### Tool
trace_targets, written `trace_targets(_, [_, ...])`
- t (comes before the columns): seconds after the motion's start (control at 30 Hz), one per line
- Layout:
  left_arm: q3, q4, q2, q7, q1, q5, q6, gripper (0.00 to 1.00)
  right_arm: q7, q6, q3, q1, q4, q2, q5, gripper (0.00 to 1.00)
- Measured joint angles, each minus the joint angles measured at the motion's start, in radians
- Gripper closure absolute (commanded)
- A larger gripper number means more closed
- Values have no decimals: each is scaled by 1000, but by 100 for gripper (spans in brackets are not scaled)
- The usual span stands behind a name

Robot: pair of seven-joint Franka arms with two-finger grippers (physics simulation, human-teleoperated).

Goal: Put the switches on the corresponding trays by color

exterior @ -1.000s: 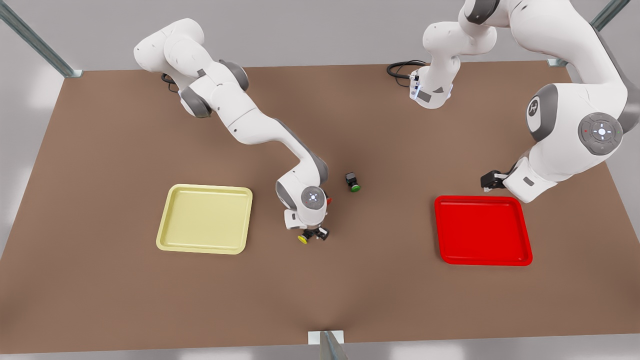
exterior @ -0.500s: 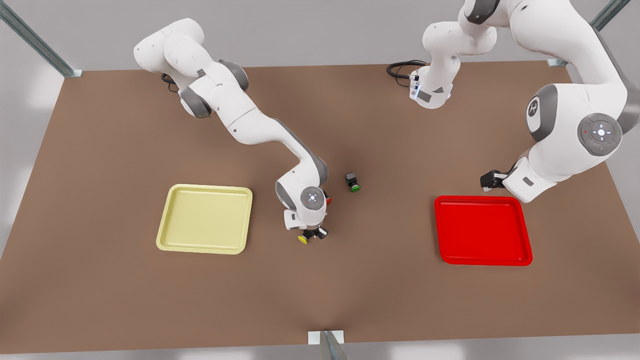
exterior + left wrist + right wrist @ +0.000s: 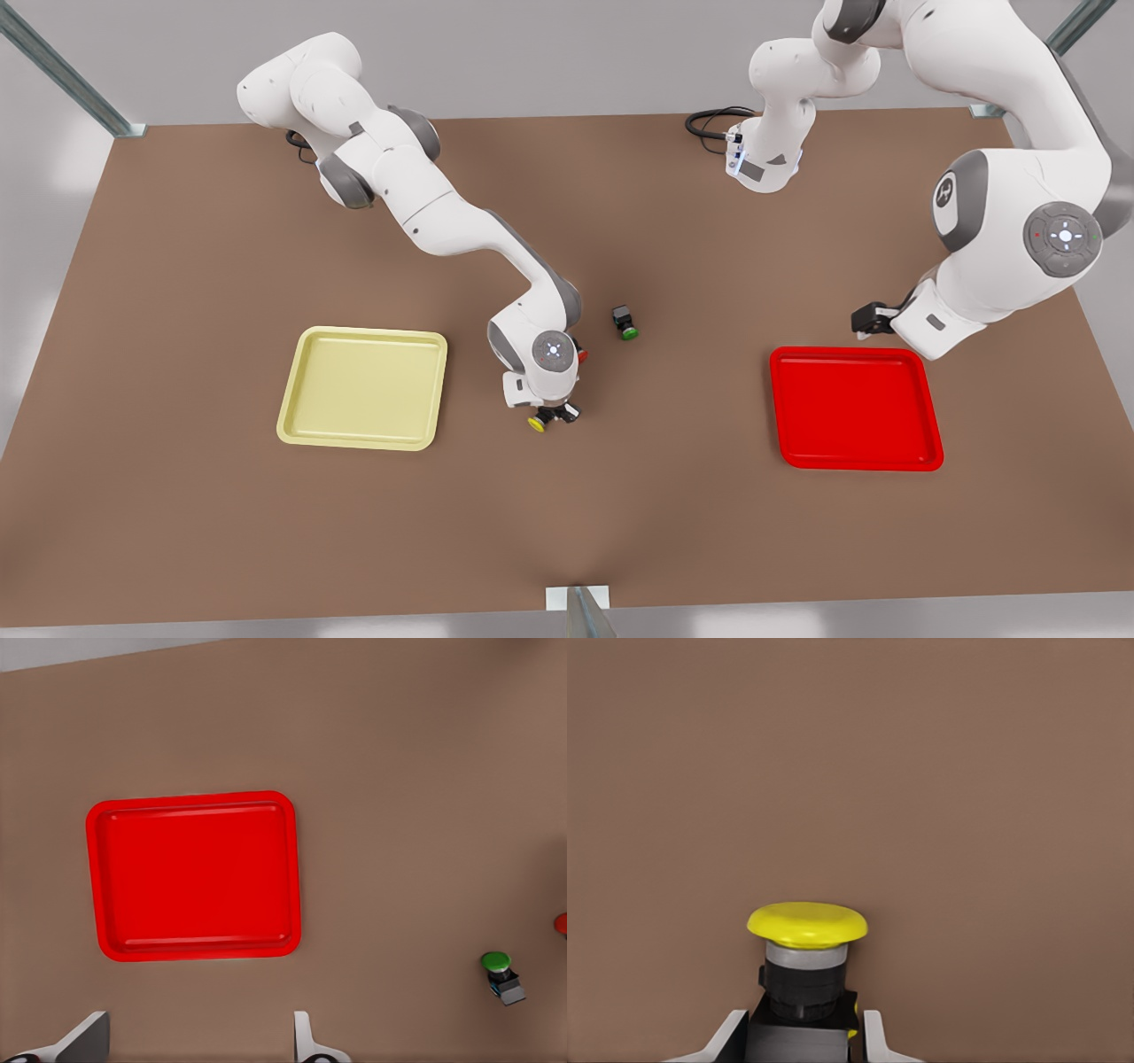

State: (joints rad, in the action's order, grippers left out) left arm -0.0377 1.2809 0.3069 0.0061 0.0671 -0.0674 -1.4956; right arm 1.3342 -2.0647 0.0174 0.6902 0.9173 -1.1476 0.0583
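The right gripper (image 3: 551,416) was clamped on the yellow switch (image 3: 537,424) between the yellow tray (image 3: 362,388) and the green switch (image 3: 626,324), cap jutting past its fingers (image 3: 873,1038). The left gripper (image 3: 864,321) waited spread wide and holding nothing, just behind the red tray (image 3: 855,408).

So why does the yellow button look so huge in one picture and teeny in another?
In the right wrist view the camera sits right behind the right gripper holding the yellow switch, so it looms large; in the front view the same switch is seen from far off, so it is a speck.
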Motion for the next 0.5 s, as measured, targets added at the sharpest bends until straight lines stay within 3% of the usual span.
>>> trace_targets(0.5, [1,0,8,0,0,0,0,0,-4,2,-1,-6,2,5,-2,47])
